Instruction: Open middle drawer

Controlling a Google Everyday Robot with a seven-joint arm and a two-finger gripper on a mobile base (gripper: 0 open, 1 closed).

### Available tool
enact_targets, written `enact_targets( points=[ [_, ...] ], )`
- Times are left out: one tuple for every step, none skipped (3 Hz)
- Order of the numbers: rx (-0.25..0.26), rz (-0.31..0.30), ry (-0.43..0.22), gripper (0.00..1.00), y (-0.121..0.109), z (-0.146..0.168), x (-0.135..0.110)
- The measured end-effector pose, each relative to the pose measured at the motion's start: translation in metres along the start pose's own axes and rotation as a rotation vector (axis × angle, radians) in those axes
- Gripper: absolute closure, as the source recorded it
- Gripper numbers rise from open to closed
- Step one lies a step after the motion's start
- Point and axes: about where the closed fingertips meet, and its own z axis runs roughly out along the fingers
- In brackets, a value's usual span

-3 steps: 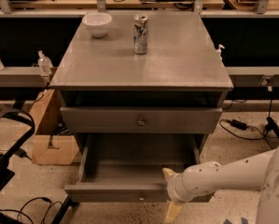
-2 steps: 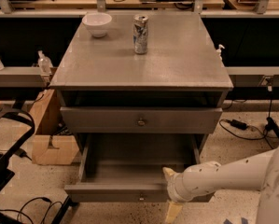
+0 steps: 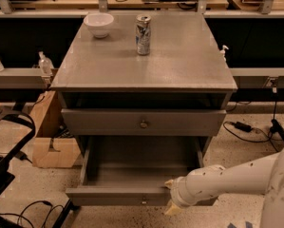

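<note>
Grey cabinet (image 3: 179, 61) is filling the floor space, its middle drawer (image 3: 113, 196) hanging pulled far out. The gripper (image 3: 171, 197) is sitting at that drawer's front edge, right of the knob (image 3: 144, 202); wide or pinched, I cannot tell.

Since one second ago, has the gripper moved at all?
No. The gripper stays at the same spot against the grey cabinet, at the pulled-out drawer's front, right of the middle.

White bowl (image 3: 99, 23), drink can (image 3: 143, 28) on cabinet top (image 3: 179, 63); cardboard box (image 3: 56, 156) floor left; lowest drawer (image 3: 113, 196) out, hand (image 3: 171, 196) at its front.
</note>
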Motion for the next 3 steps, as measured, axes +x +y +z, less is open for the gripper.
enact_targets(
  points=[
    [-0.049, 0.045, 0.038, 0.62, 0.0253, 0.0049, 0.0112],
    [-0.049, 0.045, 0.038, 0.86, 0.0248, 0.0023, 0.0102],
    [-0.049, 0.045, 0.038, 1.00, 0.0243, 0.0006, 0.0096]
  ],
)
